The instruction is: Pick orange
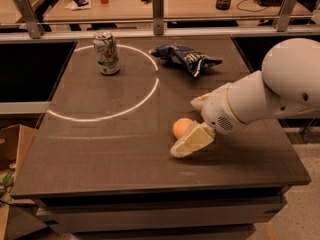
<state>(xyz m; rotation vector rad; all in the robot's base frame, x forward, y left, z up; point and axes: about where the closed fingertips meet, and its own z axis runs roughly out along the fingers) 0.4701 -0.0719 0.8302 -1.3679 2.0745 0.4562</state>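
Observation:
The orange (180, 127) lies on the dark table (115, 149), right of centre and near the front. My gripper (185, 128) reaches in from the right on a white arm (270, 91) and is low over the table at the orange. Its near cream finger (192, 140) lies in front of the orange and hides the orange's lower right part. The far finger (200, 103) is behind it. The fingers stand apart, with the orange in the gap between them. I cannot tell whether either finger touches it.
A soda can (106, 52) stands at the back left. A crumpled blue chip bag (186, 58) lies at the back centre. A white circle line (107, 115) is marked on the table. A cardboard box (12, 146) sits on the floor at the left.

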